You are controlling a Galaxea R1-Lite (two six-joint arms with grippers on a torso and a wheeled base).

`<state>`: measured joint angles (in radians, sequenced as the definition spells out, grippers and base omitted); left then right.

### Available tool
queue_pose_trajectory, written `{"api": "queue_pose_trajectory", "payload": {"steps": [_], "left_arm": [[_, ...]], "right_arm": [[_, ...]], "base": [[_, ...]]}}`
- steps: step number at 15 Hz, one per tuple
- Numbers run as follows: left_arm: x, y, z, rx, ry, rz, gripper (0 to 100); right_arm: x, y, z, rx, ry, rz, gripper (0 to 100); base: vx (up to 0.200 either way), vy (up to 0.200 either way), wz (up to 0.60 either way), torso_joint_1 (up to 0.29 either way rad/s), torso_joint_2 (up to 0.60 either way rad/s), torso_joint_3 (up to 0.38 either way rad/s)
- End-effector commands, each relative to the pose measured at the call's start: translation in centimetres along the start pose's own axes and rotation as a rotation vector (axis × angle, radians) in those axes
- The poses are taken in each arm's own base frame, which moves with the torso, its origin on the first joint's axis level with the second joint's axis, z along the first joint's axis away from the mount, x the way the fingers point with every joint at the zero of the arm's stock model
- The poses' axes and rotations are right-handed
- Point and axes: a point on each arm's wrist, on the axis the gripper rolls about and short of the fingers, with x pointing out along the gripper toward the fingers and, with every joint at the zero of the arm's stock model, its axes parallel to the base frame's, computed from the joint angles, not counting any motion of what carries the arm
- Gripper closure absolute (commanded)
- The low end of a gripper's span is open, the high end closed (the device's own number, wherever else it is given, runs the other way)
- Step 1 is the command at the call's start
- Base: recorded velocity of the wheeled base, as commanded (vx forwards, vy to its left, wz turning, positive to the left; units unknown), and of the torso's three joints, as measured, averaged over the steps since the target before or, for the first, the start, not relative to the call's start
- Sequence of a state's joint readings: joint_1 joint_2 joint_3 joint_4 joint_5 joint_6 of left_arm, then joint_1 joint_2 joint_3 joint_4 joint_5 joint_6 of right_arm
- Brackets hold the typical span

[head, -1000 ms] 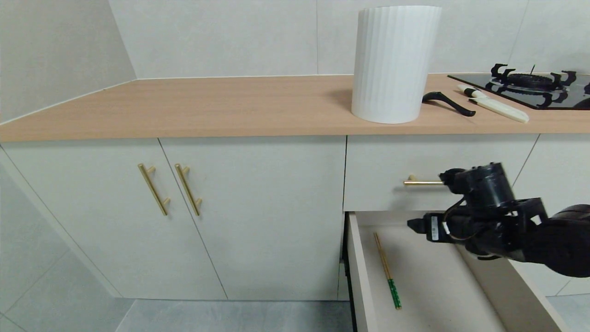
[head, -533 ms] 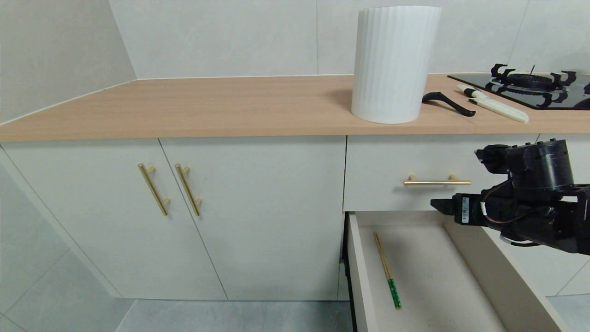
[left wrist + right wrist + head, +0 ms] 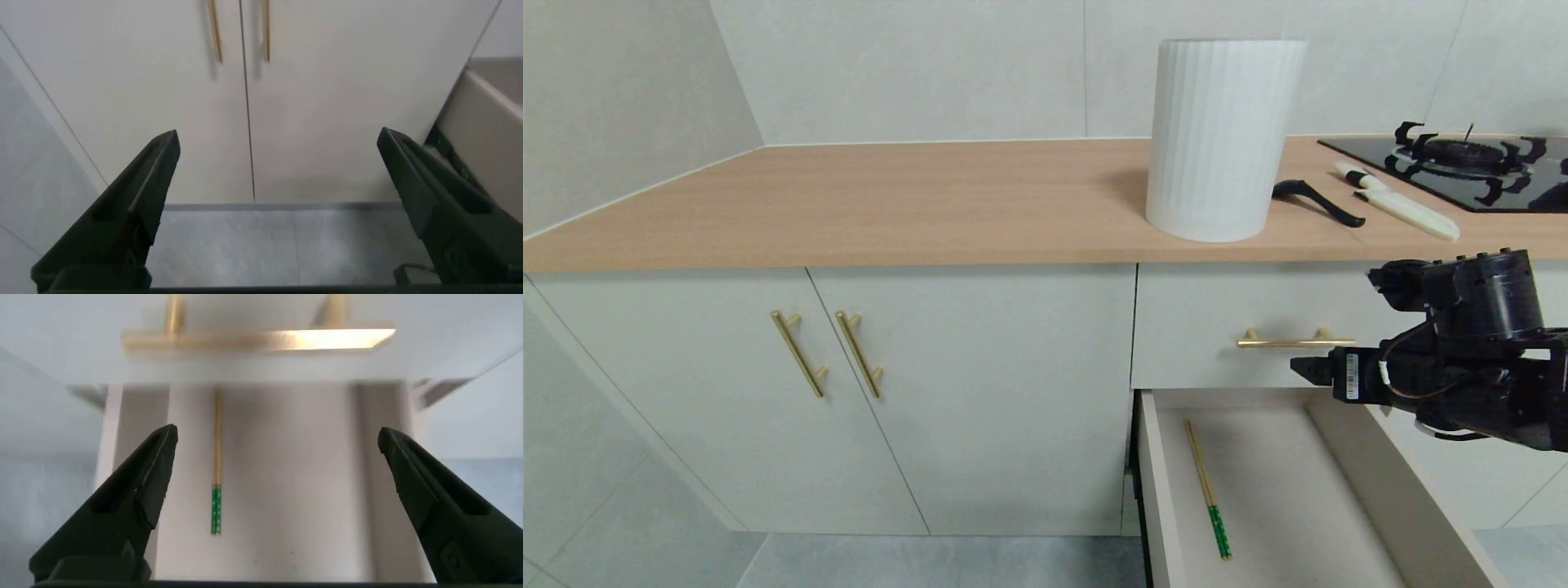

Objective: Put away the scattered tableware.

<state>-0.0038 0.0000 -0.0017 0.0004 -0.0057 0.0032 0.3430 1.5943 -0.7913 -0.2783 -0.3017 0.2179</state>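
Matt wood-grain countertop (image 3: 890, 196), brassy metal drawer handle (image 3: 1294, 342), glossy black hob (image 3: 1543, 192), bare wooden chopsticks (image 3: 1205, 488) with green-painted tips.

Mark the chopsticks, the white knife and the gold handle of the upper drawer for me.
chopsticks (image 3: 1207, 490), head view, middle of the shafts, above the green ends.
white knife (image 3: 1409, 214), head view, middle of the blade.
drawer handle (image 3: 1296, 342), head view, middle of the gold bar.

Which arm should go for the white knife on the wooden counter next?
Right. The open right gripper hangs just below the wooden counter, near the white knife; the open left gripper faces the pale cabinet doors, low near the floor.
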Motion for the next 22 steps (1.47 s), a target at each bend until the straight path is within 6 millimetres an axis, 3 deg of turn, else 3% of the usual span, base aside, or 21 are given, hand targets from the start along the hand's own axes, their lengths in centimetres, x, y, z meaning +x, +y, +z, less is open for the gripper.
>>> {"api": "queue_pose_trajectory", "payload": {"steps": [1, 18, 22], "left_arm": [[0.0, 0.0, 0.0, 0.0, 0.001, -0.001, 0], [0.0, 0.0, 0.0, 0.0, 0.001, -0.003, 0], [0.0, 0.0, 0.0, 0.0, 0.001, -0.001, 0]], "right_arm": [[-0.1, 0.1, 0.0, 0.0, -0.003, 0.004, 0], [0.2, 0.0, -0.2, -0.023, -0.007, 0.002, 0], [1.3, -1.9, 1.2, -0.068, -0.021, -0.027, 0]], "base": [[0.0, 0.0, 0.0, 0.124, -0.56, -0.305], [0.0, 0.0, 0.0, 0.188, -0.48, -0.281], [0.0, 0.0, 0.0, 0.042, -0.09, -0.049]]}}
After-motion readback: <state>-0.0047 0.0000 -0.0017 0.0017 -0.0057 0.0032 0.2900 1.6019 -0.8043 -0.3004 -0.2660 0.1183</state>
